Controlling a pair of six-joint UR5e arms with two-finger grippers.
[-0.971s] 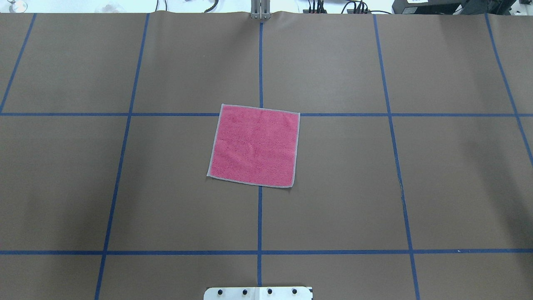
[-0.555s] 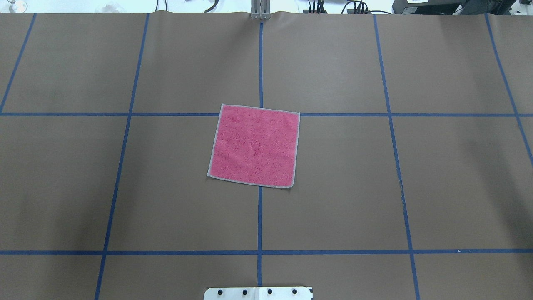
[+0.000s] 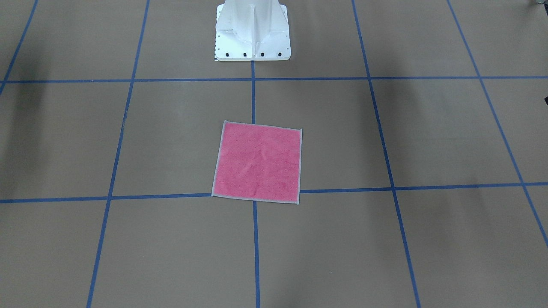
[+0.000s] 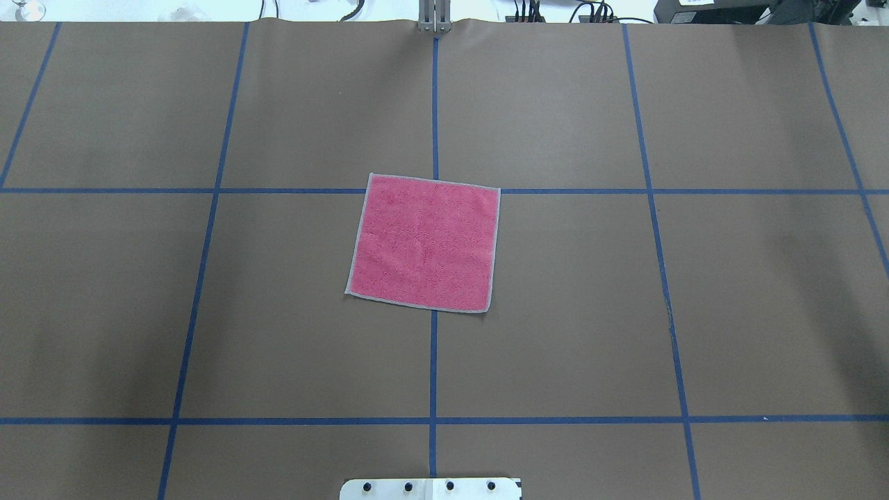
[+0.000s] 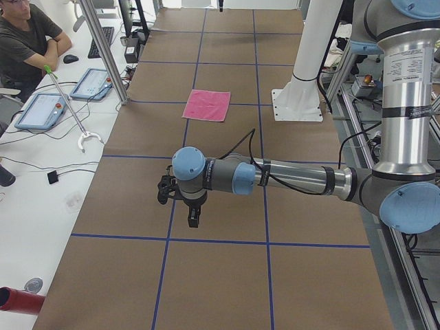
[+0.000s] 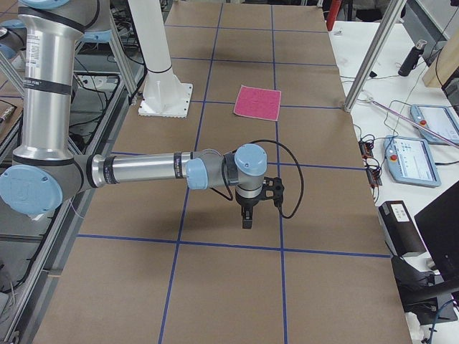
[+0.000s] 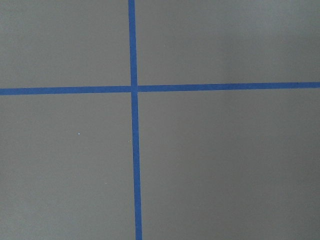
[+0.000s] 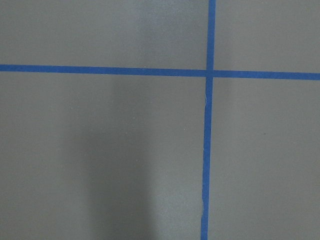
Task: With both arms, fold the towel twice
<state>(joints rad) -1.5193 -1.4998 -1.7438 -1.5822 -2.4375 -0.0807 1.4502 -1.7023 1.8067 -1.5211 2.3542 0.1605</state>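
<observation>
Left jaws: black, pointing straight down over the desk at the end of the left arm [image 5: 295, 179], a silver tube with grey joints and light blue caps. They show only in the side view, so I cannot tell whether they are open or closed. Nothing is seen between them.

Right jaws: same posture, hanging from the right arm [image 6: 143, 170], with a black cable looping beside the wrist. I cannot tell open or closed here either.

Both wrist cameras look down on the brown paper-covered desk [image 4: 555, 278] and a crossing of blue tape lines [image 7: 134, 89].

Small square terry towel [image 4: 424, 242]: lies flat and unfolded, pink face up, with a light grey stitched edge all round. It is turned slightly off the grid. It sits mid-desk over the centre tape line, its far edge on a cross line, in front of the white bolted pedestal base [image 3: 252, 30]. It is well apart from both jaws.

Side bench: a seated person [image 5: 27, 41] near two tablet-like pendants [image 5: 41, 110].
</observation>
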